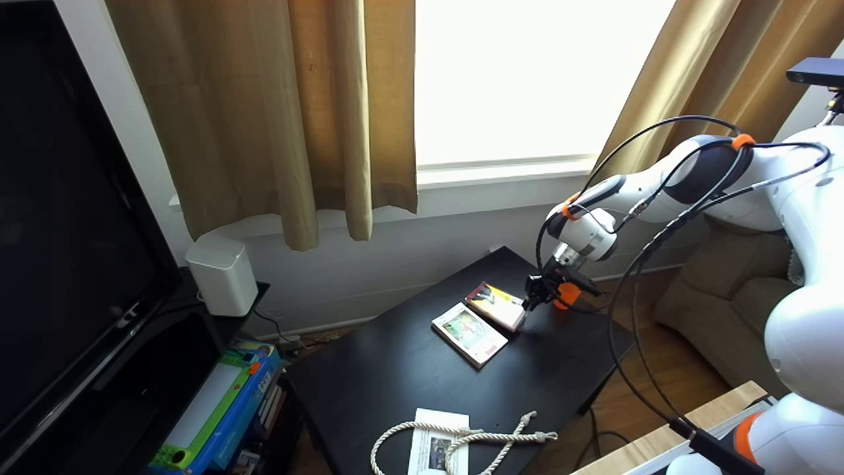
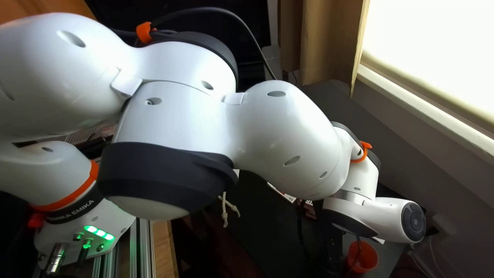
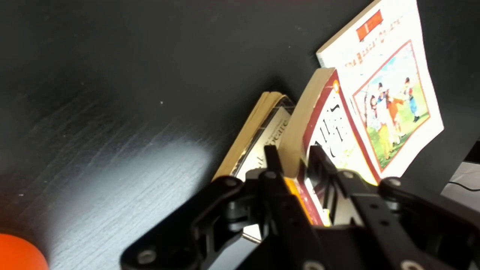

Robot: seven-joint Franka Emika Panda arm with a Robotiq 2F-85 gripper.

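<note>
1. Paperback point(image 3: 339, 127) with a wine-red border around a white cover, curly black lettering and a thick cream page edge facing ten o'clock; in the wrist view it sits between the fingertips, reaching toward one o'clock.
2. Gripper point(image 3: 294, 155), black: its jaws pinch the paperback, one finger on either side.
3. Second book point(image 3: 258, 138), at ten o'clock from the fingertips: yellowed pages, worn dark-edged cover, partly hidden.
4. Third book point(image 3: 393, 93), at two o'clock: white cover, red box, small figures on green.
5. Orange cup point(image 3: 20, 251), cut off at eight o'clock; in an exterior view, pale rope point(image 1: 488, 436) lies toward seven o'clock on the black table point(image 1: 389, 356).
</note>
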